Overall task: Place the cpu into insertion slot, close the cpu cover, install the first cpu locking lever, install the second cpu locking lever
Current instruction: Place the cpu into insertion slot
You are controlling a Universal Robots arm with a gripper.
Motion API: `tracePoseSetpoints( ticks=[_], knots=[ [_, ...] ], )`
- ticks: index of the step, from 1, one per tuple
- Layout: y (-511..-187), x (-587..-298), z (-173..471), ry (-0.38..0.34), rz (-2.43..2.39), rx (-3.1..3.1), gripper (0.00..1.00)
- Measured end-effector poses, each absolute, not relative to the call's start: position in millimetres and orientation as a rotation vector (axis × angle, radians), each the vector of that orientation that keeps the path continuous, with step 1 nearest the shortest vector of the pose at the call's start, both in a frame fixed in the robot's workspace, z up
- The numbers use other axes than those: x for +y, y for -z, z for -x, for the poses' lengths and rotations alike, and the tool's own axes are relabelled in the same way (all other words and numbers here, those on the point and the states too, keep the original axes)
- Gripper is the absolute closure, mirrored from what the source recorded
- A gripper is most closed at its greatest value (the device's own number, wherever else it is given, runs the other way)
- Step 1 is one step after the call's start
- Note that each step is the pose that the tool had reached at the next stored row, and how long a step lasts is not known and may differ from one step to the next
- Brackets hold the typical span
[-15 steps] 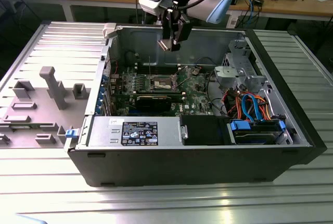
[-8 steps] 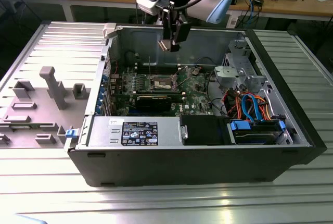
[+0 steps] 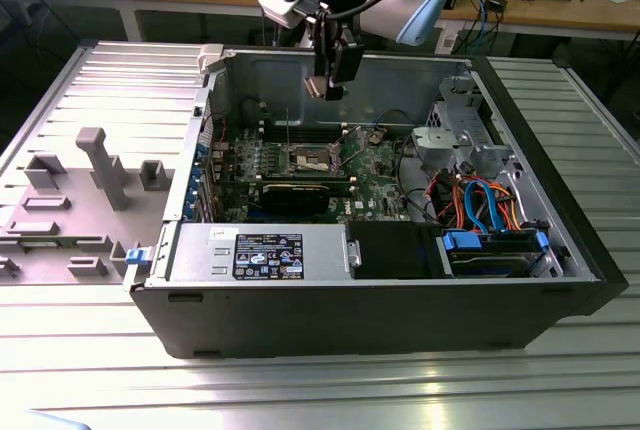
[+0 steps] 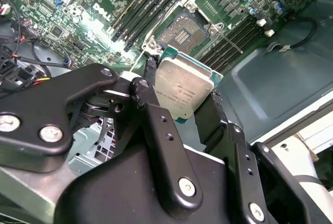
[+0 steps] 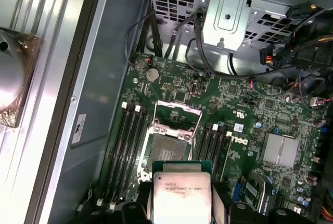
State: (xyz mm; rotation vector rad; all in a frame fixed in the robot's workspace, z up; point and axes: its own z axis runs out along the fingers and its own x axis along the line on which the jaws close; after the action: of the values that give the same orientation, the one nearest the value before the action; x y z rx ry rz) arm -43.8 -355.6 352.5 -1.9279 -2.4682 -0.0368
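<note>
Above the insertion slot [image 5: 169, 148], apart from it, the gripper [image 4: 182, 92] hangs, fingers [image 4: 149, 101] clamped on opposite edges of the cpu [image 4: 186, 84] (light, stiff, thin; underside probably fragile, so edge grip suits).

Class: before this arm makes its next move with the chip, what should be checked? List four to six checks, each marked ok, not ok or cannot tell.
1. cpu clamped between the jaws: ok.
2. insertion slot bare, contact field showing: ok.
3. cpu cover swung up off the slot: ok.
4. cpu held clear above the motherboard: ok.
5. cpu corners matched to the slot: cannot tell.
</note>
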Motion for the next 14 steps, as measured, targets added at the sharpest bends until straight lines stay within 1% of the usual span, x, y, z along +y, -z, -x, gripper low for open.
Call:
tracePoseSetpoints(
  ticks=[14],
  knots=[
    [-352.3, -355.6, 43.8, 0.036, 1.943, -2.456, 0.46]
  ],
)
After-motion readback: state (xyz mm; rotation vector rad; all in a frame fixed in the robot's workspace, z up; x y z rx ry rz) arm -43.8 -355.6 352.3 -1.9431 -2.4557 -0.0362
